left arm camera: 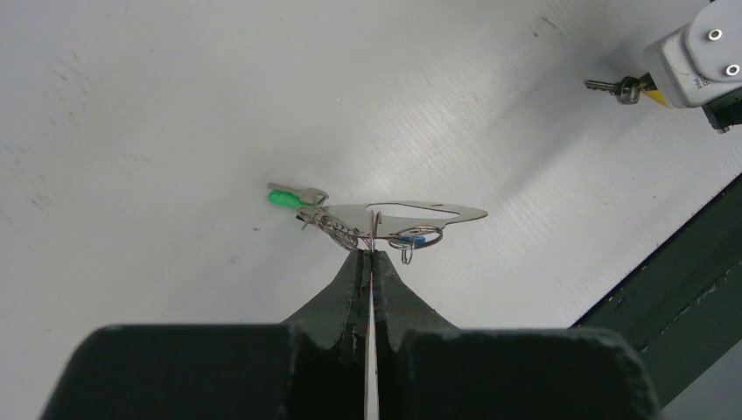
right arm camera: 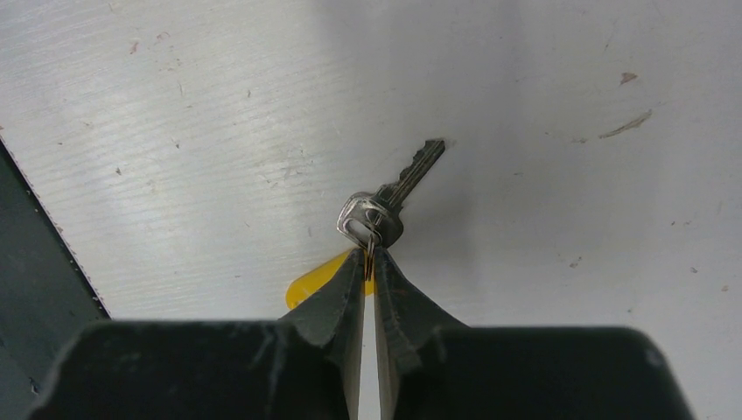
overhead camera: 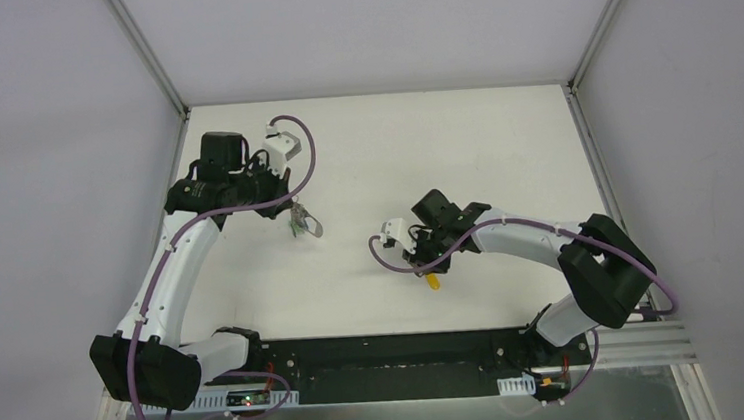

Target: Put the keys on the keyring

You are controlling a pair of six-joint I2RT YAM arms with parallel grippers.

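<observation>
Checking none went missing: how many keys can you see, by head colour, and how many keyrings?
Green key: 1
Blue key: 1
Yellow key: 1
Keyring: 1
Total: 4

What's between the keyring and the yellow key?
Only bare white table separates the pale silver oval keyring from the yellow-headed silver key, seen in the left wrist view.

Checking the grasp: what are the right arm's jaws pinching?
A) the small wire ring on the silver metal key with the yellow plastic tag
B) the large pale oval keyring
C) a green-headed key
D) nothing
A: right wrist view shows the jaws closed on the small wire ring of the silver metal key with the yellow plastic tag.
</observation>
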